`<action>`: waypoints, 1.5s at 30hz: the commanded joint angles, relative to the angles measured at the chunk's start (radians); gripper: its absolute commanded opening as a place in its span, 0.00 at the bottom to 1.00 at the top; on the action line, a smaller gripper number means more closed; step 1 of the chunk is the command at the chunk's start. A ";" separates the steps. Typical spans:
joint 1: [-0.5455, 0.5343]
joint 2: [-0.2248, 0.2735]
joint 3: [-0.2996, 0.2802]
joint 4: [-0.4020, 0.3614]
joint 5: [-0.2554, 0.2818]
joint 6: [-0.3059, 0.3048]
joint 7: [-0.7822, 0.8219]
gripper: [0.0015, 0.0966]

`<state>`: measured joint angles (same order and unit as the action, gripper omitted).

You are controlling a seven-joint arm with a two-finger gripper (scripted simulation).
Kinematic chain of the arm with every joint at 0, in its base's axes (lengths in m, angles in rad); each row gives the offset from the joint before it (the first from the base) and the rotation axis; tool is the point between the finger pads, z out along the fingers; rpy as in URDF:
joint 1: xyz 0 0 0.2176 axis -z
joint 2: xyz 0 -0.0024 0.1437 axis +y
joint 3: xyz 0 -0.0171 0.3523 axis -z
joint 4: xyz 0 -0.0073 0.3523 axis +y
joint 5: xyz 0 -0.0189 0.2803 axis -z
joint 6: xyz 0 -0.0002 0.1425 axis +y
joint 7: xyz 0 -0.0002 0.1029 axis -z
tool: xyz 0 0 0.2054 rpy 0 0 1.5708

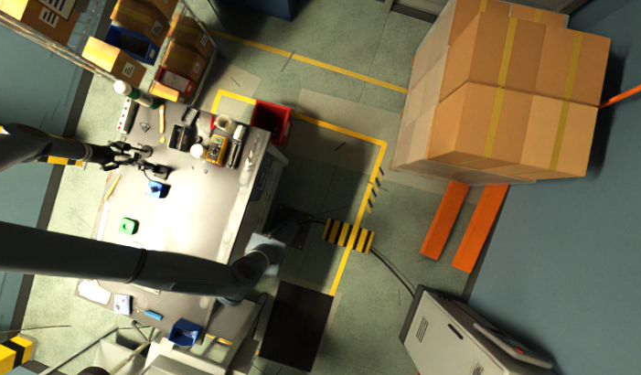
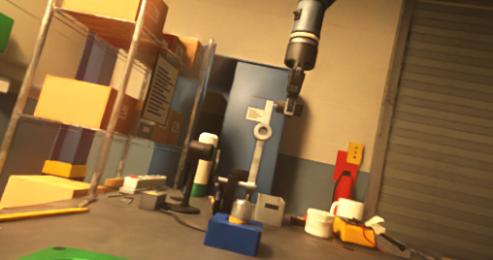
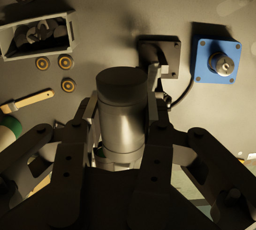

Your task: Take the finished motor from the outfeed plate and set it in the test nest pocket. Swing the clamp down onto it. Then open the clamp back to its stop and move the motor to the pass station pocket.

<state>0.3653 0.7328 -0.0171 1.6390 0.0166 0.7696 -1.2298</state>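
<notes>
The motor [image 3: 222, 64], a small grey cylinder with a yellow band, sits upright in the pocket of the blue test nest [image 2: 233, 234] on the bench. The clamp arm [image 2: 257, 152] stands raised nearly upright beside the nest, and its cylindrical handle [image 3: 121, 114] at the top is held in my closed gripper [image 2: 289, 106] high above the bench. The clamp's black base plate [image 3: 162, 55] is bolted just left of the nest in the wrist camera. The green pass station block [image 1: 128, 226] lies further along the bench, apart from the nest.
Behind the bench stands a shelf rack of cardboard boxes [image 2: 87, 99] and a blue cabinet [image 2: 252, 128]. A grey parts bin [image 3: 38, 35], round washers, a brush, tape rolls and a yellow multimeter [image 1: 216, 150] crowd the bench's far end.
</notes>
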 commanded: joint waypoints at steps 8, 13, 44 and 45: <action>0.000 -0.001 0.000 -0.001 0.000 0.000 0.000 0.52; 0.000 -0.001 0.000 -0.001 0.000 0.000 0.000 0.59; 0.000 -0.015 0.000 -0.012 -0.001 0.026 0.001 0.59; 0.000 -0.017 0.000 -0.013 -0.001 0.028 0.001 0.59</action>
<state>0.3652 0.7170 -0.0169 1.6268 0.0155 0.7980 -1.2292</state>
